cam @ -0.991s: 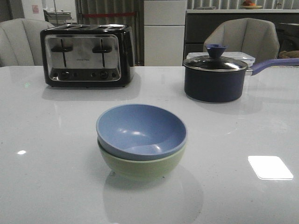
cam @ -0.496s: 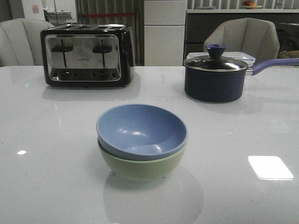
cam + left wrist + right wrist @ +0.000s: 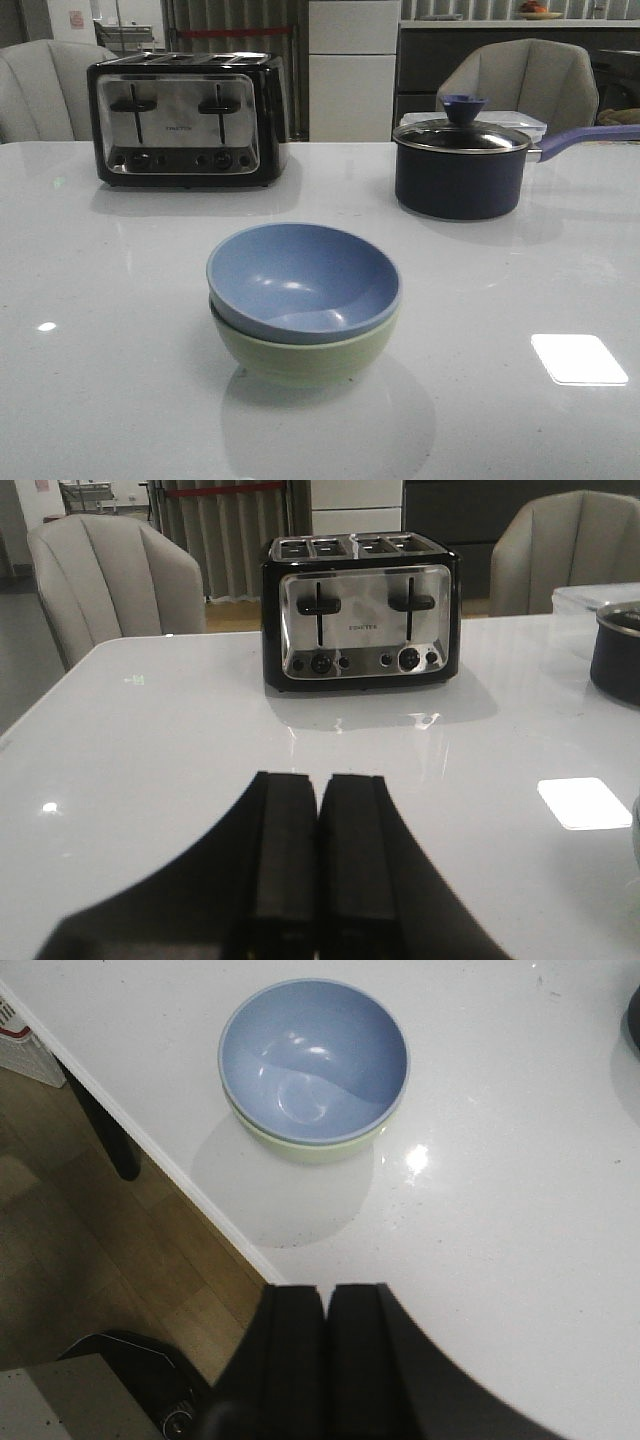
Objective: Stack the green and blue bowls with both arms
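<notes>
The dusty blue bowl [image 3: 300,275] sits nested inside the pale green bowl [image 3: 305,355] in the middle of the white table, near its front edge. The stack also shows in the right wrist view, blue bowl [image 3: 315,1055] over green bowl [image 3: 310,1147]. My left gripper [image 3: 318,780] is shut and empty, low over the table, facing the toaster, away from the bowls. My right gripper [image 3: 326,1290] is shut and empty, held above the table's front edge, apart from the stack. Neither gripper shows in the front view.
A black and chrome toaster [image 3: 185,120] stands at the back left. A dark navy lidded saucepan [image 3: 460,165] with a long handle stands at the back right. Grey chairs [image 3: 520,80] are behind the table. The table edge [image 3: 160,1155] drops to wooden floor.
</notes>
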`<state>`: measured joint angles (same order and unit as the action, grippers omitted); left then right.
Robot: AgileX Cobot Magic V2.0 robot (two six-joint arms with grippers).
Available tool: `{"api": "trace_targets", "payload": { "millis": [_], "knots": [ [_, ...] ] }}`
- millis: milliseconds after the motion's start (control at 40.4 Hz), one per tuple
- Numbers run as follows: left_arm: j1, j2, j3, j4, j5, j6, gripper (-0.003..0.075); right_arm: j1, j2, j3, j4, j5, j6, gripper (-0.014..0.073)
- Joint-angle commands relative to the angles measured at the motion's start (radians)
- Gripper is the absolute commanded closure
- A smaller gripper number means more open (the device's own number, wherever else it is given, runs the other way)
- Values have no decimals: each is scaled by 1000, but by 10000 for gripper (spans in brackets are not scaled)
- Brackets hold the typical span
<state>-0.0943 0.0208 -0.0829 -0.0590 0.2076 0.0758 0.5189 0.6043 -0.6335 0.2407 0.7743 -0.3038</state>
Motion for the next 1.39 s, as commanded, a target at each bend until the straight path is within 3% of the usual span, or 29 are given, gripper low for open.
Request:
{"api": "trace_targets", "payload": {
  "millis": [0,149,1363],
  "knots": [
    [8,3,22,10,-159,-54,627,-7,1,-28,8,-67,-1,536],
    [8,-31,94,21,-272,-54,627,-7,1,-28,8,-67,-1,536],
    [7,-45,91,21,-264,-54,627,-7,-2,-28,8,-65,-1,536]
  ]
}}
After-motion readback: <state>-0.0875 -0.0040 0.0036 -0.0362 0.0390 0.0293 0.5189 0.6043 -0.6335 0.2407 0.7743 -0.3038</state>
